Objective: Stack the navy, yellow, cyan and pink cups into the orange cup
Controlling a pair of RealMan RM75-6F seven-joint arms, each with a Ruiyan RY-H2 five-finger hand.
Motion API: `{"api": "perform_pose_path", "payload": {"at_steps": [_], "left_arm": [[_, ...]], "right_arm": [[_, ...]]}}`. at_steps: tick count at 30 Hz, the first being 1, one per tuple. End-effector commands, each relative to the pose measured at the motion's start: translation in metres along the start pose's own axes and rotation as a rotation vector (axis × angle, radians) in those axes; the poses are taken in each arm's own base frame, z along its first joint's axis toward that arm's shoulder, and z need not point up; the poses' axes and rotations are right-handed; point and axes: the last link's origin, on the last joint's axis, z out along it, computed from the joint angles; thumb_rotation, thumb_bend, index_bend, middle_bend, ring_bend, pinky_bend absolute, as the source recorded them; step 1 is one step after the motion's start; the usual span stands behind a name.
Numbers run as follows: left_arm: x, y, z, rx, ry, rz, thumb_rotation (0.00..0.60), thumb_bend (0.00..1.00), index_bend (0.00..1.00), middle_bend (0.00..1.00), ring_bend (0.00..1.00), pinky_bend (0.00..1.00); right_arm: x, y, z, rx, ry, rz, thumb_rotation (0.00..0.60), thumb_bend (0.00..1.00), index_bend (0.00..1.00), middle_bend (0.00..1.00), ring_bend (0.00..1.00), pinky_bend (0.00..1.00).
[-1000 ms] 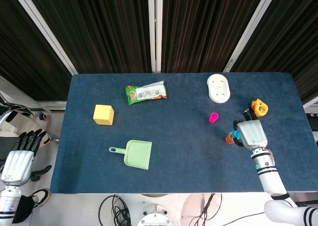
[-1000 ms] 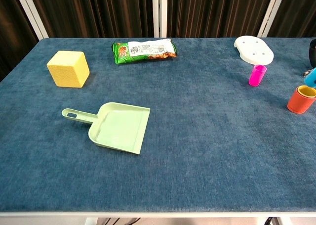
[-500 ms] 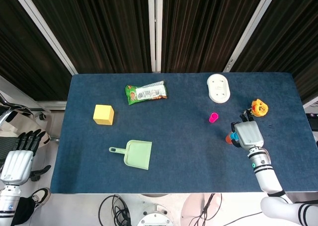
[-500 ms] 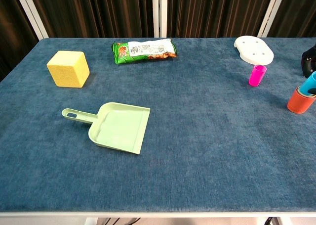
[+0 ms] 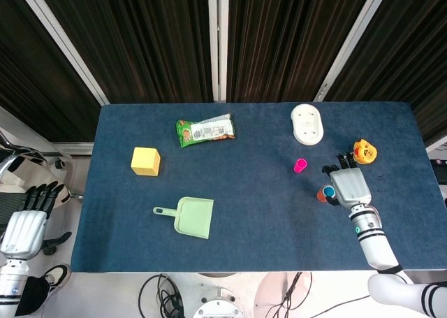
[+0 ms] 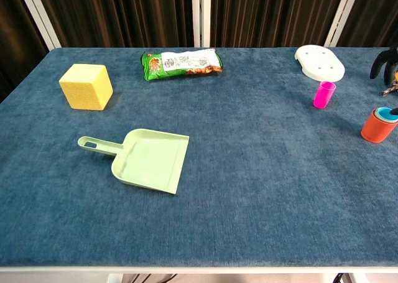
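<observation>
The orange cup [image 6: 378, 126] stands near the table's right edge, and the cyan cup's rim [image 6: 388, 113] shows just above its mouth, nested inside. From the head view the orange cup [image 5: 323, 194] peeks out at the left of my right hand [image 5: 349, 184], which hovers beside and over it with fingers spread and nothing in them. Dark fingertips [image 6: 380, 63] show at the chest view's right edge. The pink cup [image 5: 300, 165] stands upright alone, up-left of the orange cup. No navy cup is visible; the yellow cup's rim shows between the orange and cyan ones. My left hand [image 5: 28, 220] hangs off the table's left side, fingers apart.
A yellow cube [image 5: 145, 161] and a green dustpan [image 5: 188, 215] lie on the left half. A green snack bag [image 5: 205, 130] and a white oval dish [image 5: 307, 124] sit toward the back. A small yellow-orange toy [image 5: 364, 150] lies by the right edge.
The cyan cup, held tilted over the orange cup before, now sits down inside it. My right hand has let go and its fingers have lifted and spread.
</observation>
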Motion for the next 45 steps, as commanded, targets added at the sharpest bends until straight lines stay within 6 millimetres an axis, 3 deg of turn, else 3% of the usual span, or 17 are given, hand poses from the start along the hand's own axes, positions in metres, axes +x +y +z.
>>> {"api": "perform_pose_path", "payload": {"at_steps": [1,11,18,29,45], "left_arm": [[0.0,0.0,0.001,-0.003,-0.001,0.0,0.6,0.06,0.08,0.03,0.0,0.01],[0.0,0.0,-0.002,0.001,-0.003,-0.002,0.6,0.06,0.08,0.03,0.0,0.01],[-0.002,-0.005,-0.003,0.027,-0.005,-0.025,0.6,0.06,0.08,0.03,0.0,0.01],[-0.005,-0.002,0.002,0.009,-0.011,-0.02,0.6,0.06,0.08,0.02,0.0,0.01],[-0.007,-0.006,0.001,0.017,-0.019,-0.017,0.6,0.06,0.08,0.02,0.0,0.01]], "right_arm": [[0.006,-0.001,0.005,-0.003,0.029,0.004,0.6,0.08,0.3,0.35,0.06,0.0],[0.002,-0.019,0.062,-0.036,0.038,-0.067,0.6,0.08,0.3,0.34,0.06,0.0],[-0.006,-0.04,0.084,-0.01,0.014,-0.052,0.6,0.08,0.3,0.34,0.06,0.0],[-0.014,-0.056,0.101,-0.013,-0.032,-0.035,0.6,0.1,0.34,0.37,0.07,0.0],[-0.026,-0.065,0.107,-0.019,-0.07,-0.062,0.6,0.12,0.42,0.45,0.14,0.0]]}}
